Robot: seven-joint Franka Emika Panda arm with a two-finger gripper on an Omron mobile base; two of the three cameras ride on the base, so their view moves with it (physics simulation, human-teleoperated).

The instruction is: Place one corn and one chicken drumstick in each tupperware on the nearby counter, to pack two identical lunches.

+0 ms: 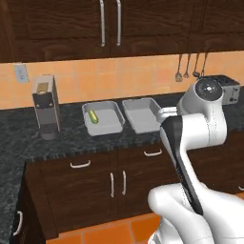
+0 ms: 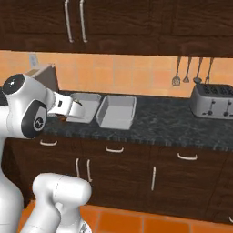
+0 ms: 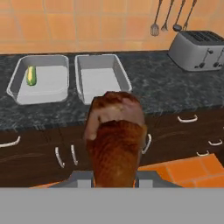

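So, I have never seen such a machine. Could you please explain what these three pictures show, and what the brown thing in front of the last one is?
It is a white robot arm in a simulated kitchen. Two pictures come from cameras on its base, behind the arm to its left and right. The third looks out along the arm's own hand.

On the long black-grey speckled stone counter lie two shallow light-grey rectangular trays. The left tray holds one yellow-green corn cob; the right tray has no food in it. A silver toaster stands further right, and a tall grey appliance stands on the left.

The brown thing is a glossy reddish-brown chicken drumstick, held in the shut end effector in front of the lower cabinets.
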